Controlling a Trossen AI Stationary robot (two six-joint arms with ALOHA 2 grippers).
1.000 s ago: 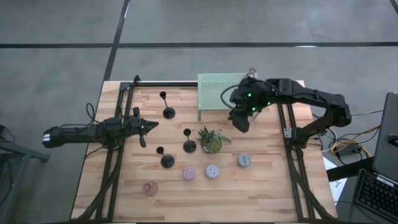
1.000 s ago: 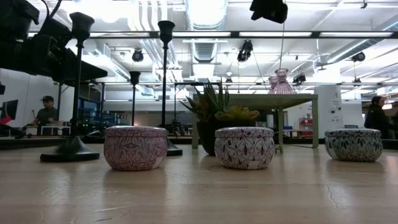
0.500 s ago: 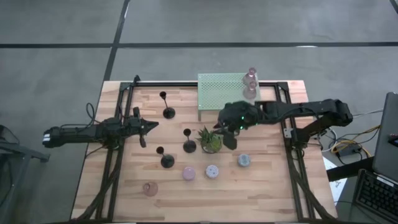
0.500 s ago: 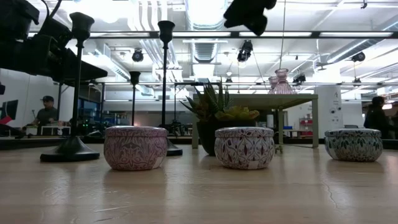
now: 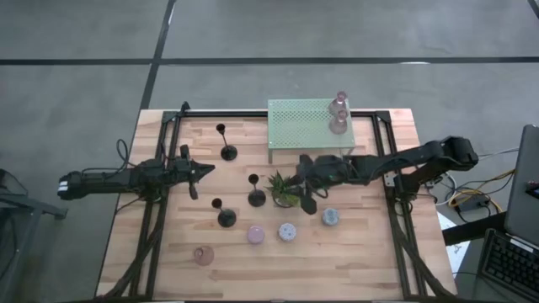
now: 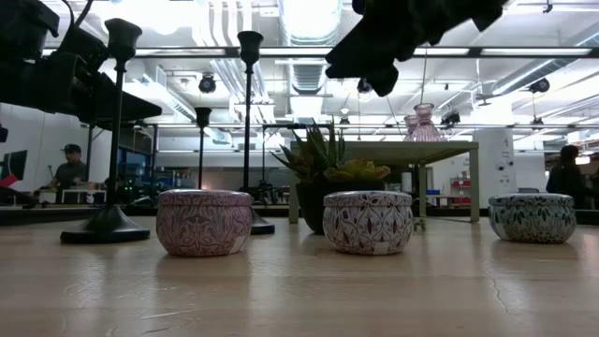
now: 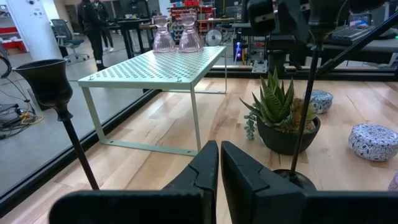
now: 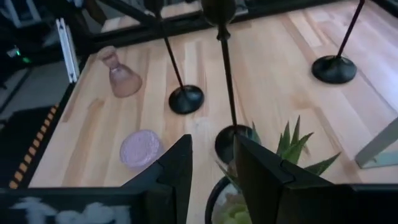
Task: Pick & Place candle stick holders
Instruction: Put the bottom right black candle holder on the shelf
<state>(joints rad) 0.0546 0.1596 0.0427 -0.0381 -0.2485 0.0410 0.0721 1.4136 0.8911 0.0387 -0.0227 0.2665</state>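
Observation:
Three black candlesticks stand on their round bases on the table: one far left (image 5: 227, 151), one in the middle (image 5: 256, 198), one nearer (image 5: 226, 217). A pink round holder (image 5: 255, 235), a lilac one (image 5: 287, 231) and a blue one (image 5: 331, 217) sit in a row toward the near edge. My right gripper (image 5: 308, 202) hangs open in the air over the plant (image 5: 286, 190). In its wrist view the middle candlestick (image 8: 227, 74) stands ahead between its fingers, untouched. At the table's left, my left gripper (image 5: 209, 169) waits shut and empty.
A pale green mesh rack (image 5: 303, 126) stands at the far edge with two pink glass holders (image 5: 339, 112) on top. Another pink glass holder (image 5: 203, 254) stands near the front left. Black frame rails (image 5: 152, 219) run along both sides.
My right gripper has come down from beside the rack toward the table's near and left side, and now hangs over the plant. It has tipped from pointing steeply down to a shallower slant. Nothing on the table has moved.

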